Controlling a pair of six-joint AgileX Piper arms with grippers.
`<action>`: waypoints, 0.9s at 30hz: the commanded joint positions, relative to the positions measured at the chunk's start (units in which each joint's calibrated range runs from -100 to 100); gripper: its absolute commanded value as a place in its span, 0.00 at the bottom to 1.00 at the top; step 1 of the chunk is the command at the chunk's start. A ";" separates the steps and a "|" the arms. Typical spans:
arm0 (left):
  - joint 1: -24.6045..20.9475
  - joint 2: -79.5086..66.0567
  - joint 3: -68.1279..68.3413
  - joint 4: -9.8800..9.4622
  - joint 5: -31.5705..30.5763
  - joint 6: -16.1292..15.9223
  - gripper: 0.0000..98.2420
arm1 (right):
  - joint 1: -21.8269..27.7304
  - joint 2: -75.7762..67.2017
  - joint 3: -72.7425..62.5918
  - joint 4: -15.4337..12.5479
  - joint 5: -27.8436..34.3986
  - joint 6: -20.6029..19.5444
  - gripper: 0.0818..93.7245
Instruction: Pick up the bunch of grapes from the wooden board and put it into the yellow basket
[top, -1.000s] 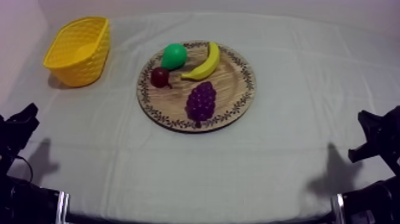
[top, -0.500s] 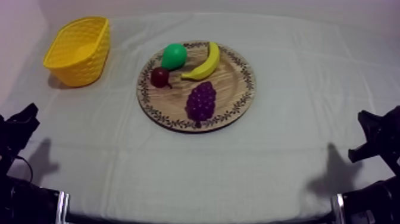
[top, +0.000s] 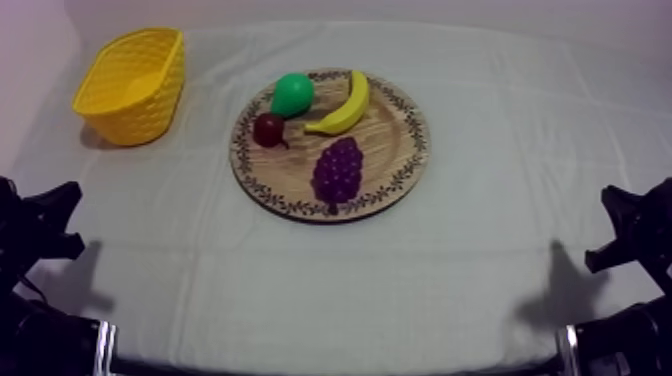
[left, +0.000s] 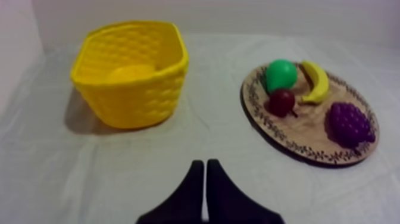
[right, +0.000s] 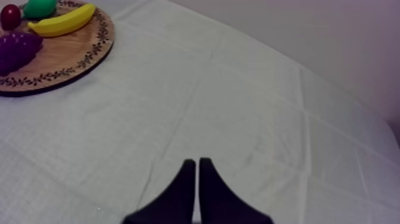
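Nearest stuff first: the left gripper (left: 203, 165) is hanging over bare cloth (left: 89, 179) in front of the basket (left: 137, 89). Its two fingers are pressing together into a skinny wedge with nothing in them. The right gripper (right: 195, 162) is doing the same over open cloth, fingers together and holding nothing, well away from the board (right: 71, 56).

From above, the frame is cutting off both arms, the left arm (top: 40, 225) at lower left and the right arm (top: 630, 235) at lower right. They're just reading as black lumps there, so I'm going by the wrist views for the fingers.

The grapes (top: 338, 170) are lying on the near half of the board, about mid-frame in the top view, well apart from both grippers. Their long axis is running near to far, almost straight up the frame, with the far end leaning slightly right. The near end is tapering to a thin dark nub right by the patterned rim, and I can't tell if that's a stem. In the right wrist view the frame edge is clipping the grapes and the board.

Behind the grapes, the small red fruit (top: 268, 129) is touching the pear (top: 293, 93), and the banana (top: 343, 105) is curving along just beside it. Farthest off, at upper left, the basket is standing upright, well apart from the board.
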 joint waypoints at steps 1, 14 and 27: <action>0.64 3.42 -1.18 0.11 0.32 0.05 0.00 | 0.00 0.00 0.00 -0.01 -0.01 -0.01 0.00; 3.80 32.87 -26.52 8.96 10.44 -4.25 0.00 | 0.00 0.00 0.00 -0.01 -0.01 -0.01 0.00; 7.82 61.33 -56.87 9.01 30.86 9.71 0.00 | 0.00 0.00 0.00 -0.01 -0.01 -0.01 0.00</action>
